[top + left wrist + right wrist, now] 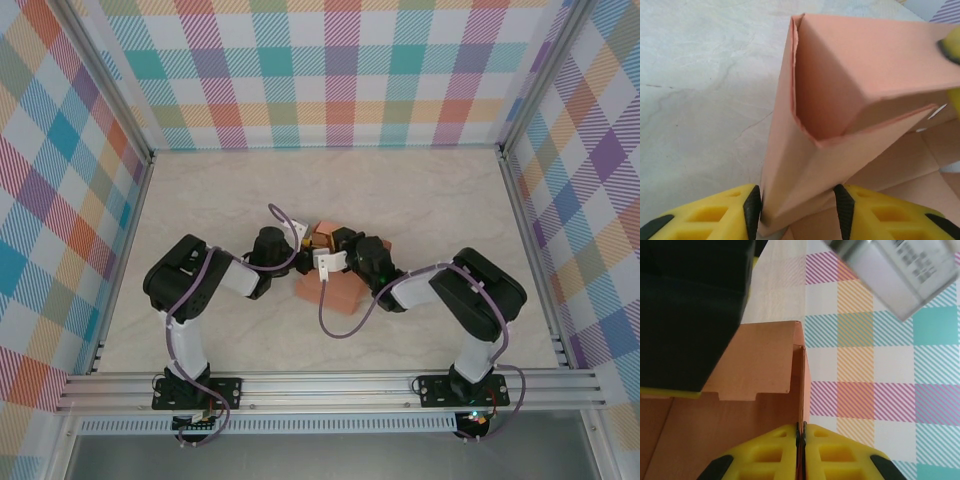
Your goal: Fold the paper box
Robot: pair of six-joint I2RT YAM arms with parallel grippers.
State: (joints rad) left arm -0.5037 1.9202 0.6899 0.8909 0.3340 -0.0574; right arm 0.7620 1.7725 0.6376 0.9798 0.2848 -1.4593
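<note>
Currently: paper box [326, 290] sits mid-surface [430, 200], a little toward its near edge, half formed. Left pincer [797, 210] is part open around a raised, doubled-over wall, likely to keep that corner standing. Right pincer [801, 432] is pinched tight on a thin panel edge, probably steadying it for the next crease. Card is salmon-orange, thin, matte. One hollow corner stands open-ended, a notched flap hangs loose, other panels lie flat.

Bright, even light, soft shadows; wrist views slightly blurred up close
</note>
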